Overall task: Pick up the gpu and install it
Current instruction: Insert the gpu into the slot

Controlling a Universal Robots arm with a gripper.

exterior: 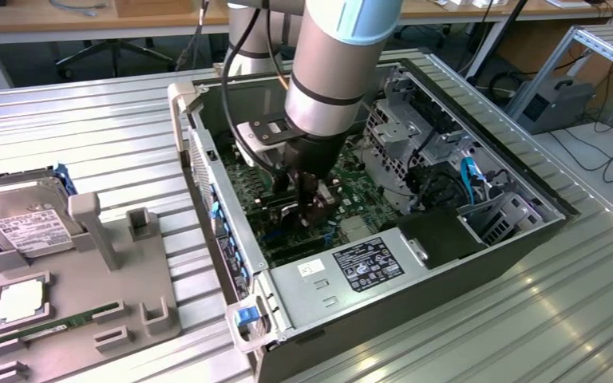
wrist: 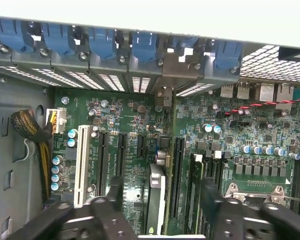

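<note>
The gripper (wrist: 160,200) hangs inside the open computer case (exterior: 520,239), its 2 black fingers (wrist: 112,197) spread wide, one on each side of the gpu (wrist: 157,195) with a clear gap to each, so nothing is gripped. The gpu stands on edge between them, seen from above as a thin card with a pale upper edge, seated upright on the green motherboard (wrist: 240,130) with an empty black slot just beside it on either side. Its far end lines up with the metal bracket (wrist: 180,72) at the case's rear wall, where a row of blue slot latches (wrist: 102,40) runs above the perforated slot covers. A white slot (wrist: 81,165) lies further off, past 2 black ones, and a braided cable bundle (wrist: 32,132) plugs into a white connector near the board's edge.

In the exterior view, the arm (exterior: 334,72) comes straight down into the case, with the gripper (exterior: 309,209) low over the board. Outside the case, on the exterior view's left, a grey fixture (exterior: 83,295) holds a silver hard drive (exterior: 19,219), a processor chip (exterior: 21,302) and a green memory stick (exterior: 41,329).
</note>
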